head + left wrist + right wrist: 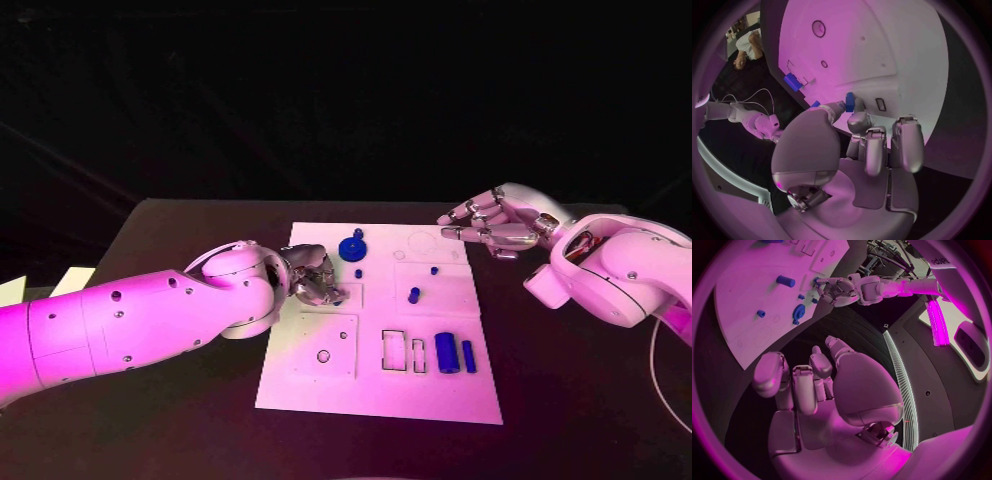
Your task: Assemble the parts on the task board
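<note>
Head view: the white task board (378, 390) lies lengthwise on the black bench (188, 230), its long axis running near to far. The left hand (310, 275) hangs over the board's left edge, probably placed there to work a small part into that side. Two blue cylinders (447, 352) lie near the board's near right corner, long axes also near to far, beside empty rectangular slots (394, 349). A blue round knobbed piece (352, 245) stands at the far middle. The right hand (498, 222) hovers off the board's far right corner, fingers curled, holding nothing visible.

Left wrist view: the left fingers (870, 150) bend inward; a small blue part (850, 102) sits at the thumb tip, apparently pinched between thumb and finger.

Right wrist view: the right fingers (804, 385) curl loosely over bare bench, empty, seemingly waiting clear.
</note>
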`<state>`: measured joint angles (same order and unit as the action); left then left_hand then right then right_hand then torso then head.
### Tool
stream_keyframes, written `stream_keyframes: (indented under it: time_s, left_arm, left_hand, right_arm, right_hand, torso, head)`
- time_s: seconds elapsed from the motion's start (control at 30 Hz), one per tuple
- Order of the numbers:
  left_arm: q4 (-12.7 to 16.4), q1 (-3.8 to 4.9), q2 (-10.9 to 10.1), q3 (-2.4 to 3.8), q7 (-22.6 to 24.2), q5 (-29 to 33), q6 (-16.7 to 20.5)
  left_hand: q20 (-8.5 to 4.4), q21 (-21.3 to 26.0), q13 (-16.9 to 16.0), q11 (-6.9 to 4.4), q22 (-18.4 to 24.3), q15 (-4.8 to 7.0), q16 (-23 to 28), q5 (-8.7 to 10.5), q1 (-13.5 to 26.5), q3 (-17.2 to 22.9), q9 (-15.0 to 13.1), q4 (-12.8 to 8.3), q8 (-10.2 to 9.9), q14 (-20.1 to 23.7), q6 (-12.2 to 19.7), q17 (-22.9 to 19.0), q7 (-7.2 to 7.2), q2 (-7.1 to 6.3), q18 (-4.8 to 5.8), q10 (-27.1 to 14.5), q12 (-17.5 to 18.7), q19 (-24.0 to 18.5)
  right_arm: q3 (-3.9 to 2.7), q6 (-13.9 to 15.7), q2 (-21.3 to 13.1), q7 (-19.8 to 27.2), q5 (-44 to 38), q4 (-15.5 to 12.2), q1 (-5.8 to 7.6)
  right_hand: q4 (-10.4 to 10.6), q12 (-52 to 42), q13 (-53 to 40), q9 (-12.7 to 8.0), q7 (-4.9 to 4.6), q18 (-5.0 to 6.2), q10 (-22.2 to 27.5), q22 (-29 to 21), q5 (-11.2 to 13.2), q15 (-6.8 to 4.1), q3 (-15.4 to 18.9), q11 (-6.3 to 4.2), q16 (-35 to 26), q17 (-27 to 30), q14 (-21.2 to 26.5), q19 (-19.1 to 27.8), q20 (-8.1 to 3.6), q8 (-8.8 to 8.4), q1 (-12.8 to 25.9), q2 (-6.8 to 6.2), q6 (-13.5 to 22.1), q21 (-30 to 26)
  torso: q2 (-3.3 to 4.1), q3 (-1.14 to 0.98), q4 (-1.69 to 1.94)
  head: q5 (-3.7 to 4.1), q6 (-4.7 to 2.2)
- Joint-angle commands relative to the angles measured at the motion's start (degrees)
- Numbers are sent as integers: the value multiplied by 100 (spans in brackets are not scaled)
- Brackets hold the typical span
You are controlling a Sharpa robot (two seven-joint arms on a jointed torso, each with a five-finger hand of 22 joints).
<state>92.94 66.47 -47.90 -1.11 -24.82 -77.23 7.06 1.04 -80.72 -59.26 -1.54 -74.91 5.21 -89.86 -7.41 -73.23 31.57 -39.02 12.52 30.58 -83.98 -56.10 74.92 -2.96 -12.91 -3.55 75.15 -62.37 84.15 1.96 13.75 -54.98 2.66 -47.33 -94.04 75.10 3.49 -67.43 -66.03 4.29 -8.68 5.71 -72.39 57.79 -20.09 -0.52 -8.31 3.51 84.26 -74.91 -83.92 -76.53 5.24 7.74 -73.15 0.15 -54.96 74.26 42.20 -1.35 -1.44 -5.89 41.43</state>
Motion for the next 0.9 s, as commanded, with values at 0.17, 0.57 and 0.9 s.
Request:
stream_keyframes:
  time_s: [0.17,0.57,0.9]
  left_arm:
    - [-28,-29,-53,-25,44,913,689]
    - [37,-94,-210,-26,474,1154,1513]
    - [131,-304,-271,-26,505,573,1853]
  left_hand:
    - [29,-40,-40,-6,-503,-31,-14,-32,-79,1062,22,-1095,-21,-602,-70,1508,12,-8,101,90,-65,152]
    - [22,-101,-66,-14,-575,-23,-14,-35,-102,1085,67,-1135,-40,-602,-138,1508,20,-20,117,138,-86,182]
    - [21,-122,-67,-16,-598,-20,-14,-36,-105,1090,77,-1142,-46,-602,-149,1508,21,-23,122,146,-86,193]
  right_arm:
    - [0,-46,2,38,0,-2,-4]
    - [0,-43,-19,33,0,-15,-4]
    - [0,-40,-39,29,1,-24,-4]
  right_hand:
    - [29,-25,-1,-9,7,39,-32,-3,-12,-42,4,1,-35,-559,-399,14,-28,31,52,-8,-18,-24]
    - [40,-28,-2,-9,7,40,-33,-4,-23,-42,3,1,-35,-560,-399,15,-28,32,62,-4,-18,-25]
    - [46,-31,-5,-9,6,39,-35,-1,-27,-42,4,1,-35,-560,-399,13,-28,33,67,-3,-17,-24]
  torso:
    - [-2,-1,9]
    - [-4,-6,13]
    - [-5,-9,3]
  head:
    - [-13,16]
    - [-70,38]
    - [-103,34]
